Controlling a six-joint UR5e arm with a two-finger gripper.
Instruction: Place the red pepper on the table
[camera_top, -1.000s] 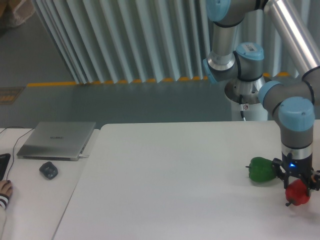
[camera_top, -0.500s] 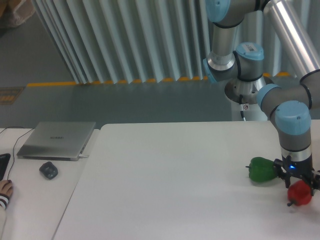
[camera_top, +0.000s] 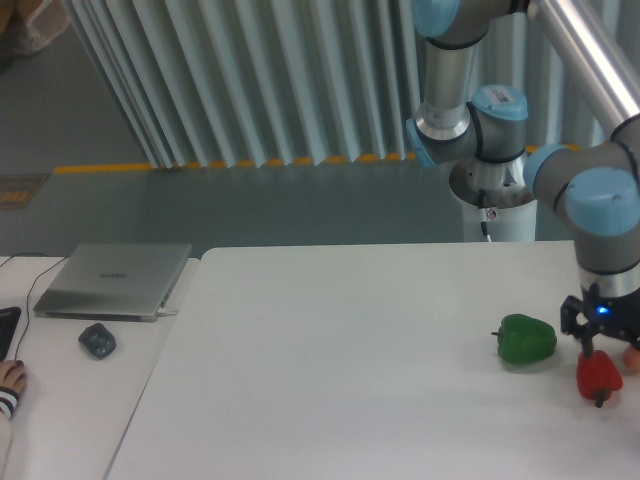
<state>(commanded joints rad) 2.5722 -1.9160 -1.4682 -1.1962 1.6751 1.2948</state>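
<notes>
Red pepper (camera_top: 598, 375) lies free below open claw (camera_top: 601, 352), lower right of frame, stem down on white desk (camera_top: 330, 360) (right of green pepper (camera_top: 526, 339)); seemingly just set down.

Red pepper (camera_top: 598, 375): small, glossy, red, w/ short dark stem pointing down-right at its lower edge. Sits at far right of the table (camera_top: 340, 360), near the front-right corner, tilted. Top of pepper partly hidden, but it rests on the surface. Table: large, plain white, smooth top; left edge runs diagonally toward the front.
</notes>
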